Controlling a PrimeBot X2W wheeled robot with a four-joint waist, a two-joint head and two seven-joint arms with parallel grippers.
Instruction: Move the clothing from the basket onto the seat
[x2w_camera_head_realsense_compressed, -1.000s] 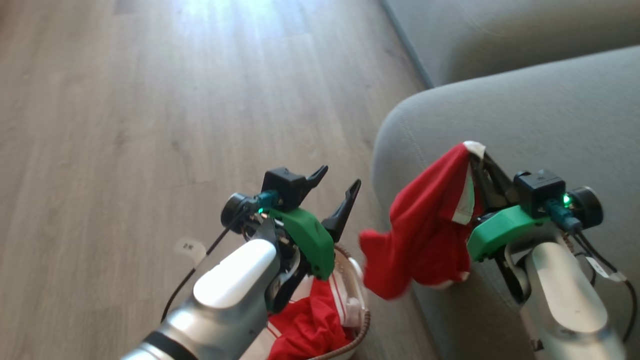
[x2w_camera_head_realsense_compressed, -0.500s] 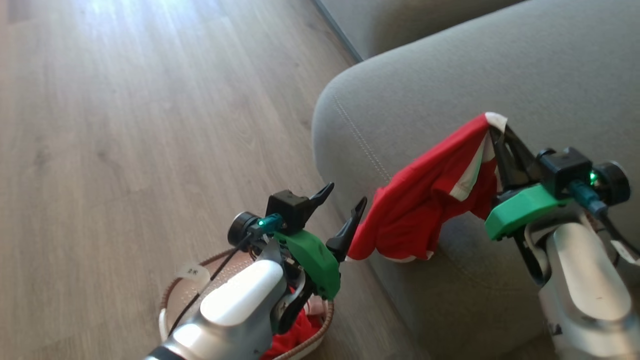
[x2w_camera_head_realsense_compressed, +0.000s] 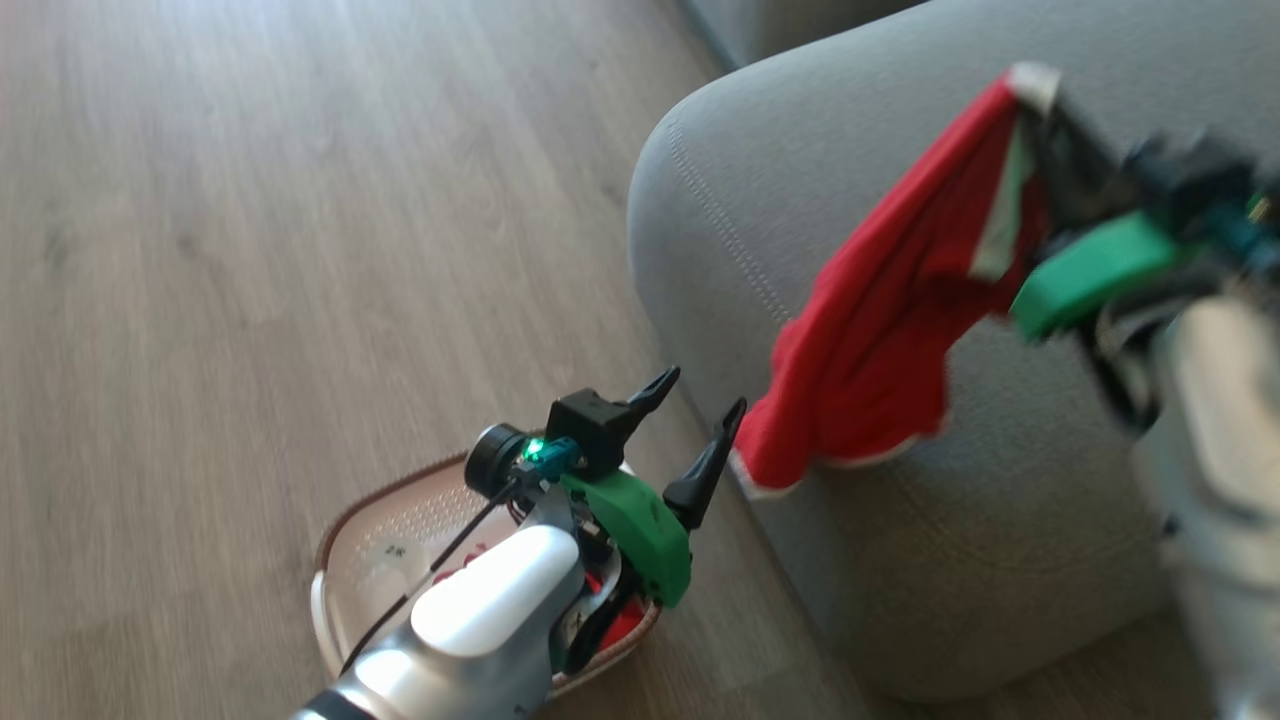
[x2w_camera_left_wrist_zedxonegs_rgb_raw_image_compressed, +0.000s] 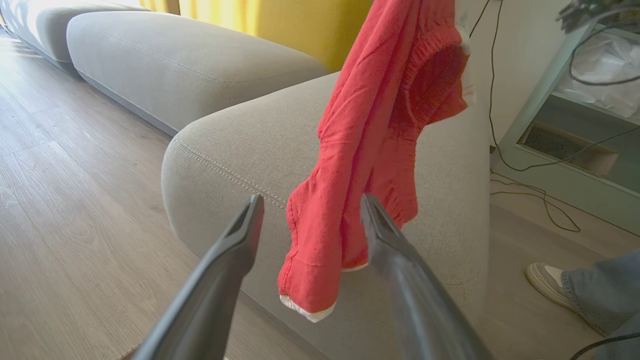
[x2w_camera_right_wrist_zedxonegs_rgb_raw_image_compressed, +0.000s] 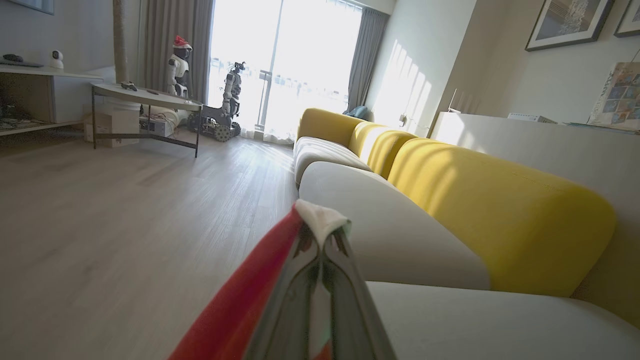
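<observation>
Beside one seat (x2w_camera_head_realsense_compressed: 900, 560), one garment (x2w_camera_head_realsense_compressed: 880, 340) pinched by the right claw (x2w_camera_head_realsense_compressed: 1042, 98); left claw (x2w_camera_head_realsense_compressed: 700, 393) spread near one basket (x2w_camera_head_realsense_compressed: 395, 515).

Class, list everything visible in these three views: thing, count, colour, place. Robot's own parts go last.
seat: one, grey, on the floor
basket: one, white, brown rim, beside the seat
held clothing: one, red with white trim, hanging before the seat
more clothing: some, red, in the basket
back cushions: several, yellow, behind the seat
shoe: one, pale, on the floor
left gripper: dark, open, over the basket
right gripper: dark, shut on the held clothing
</observation>
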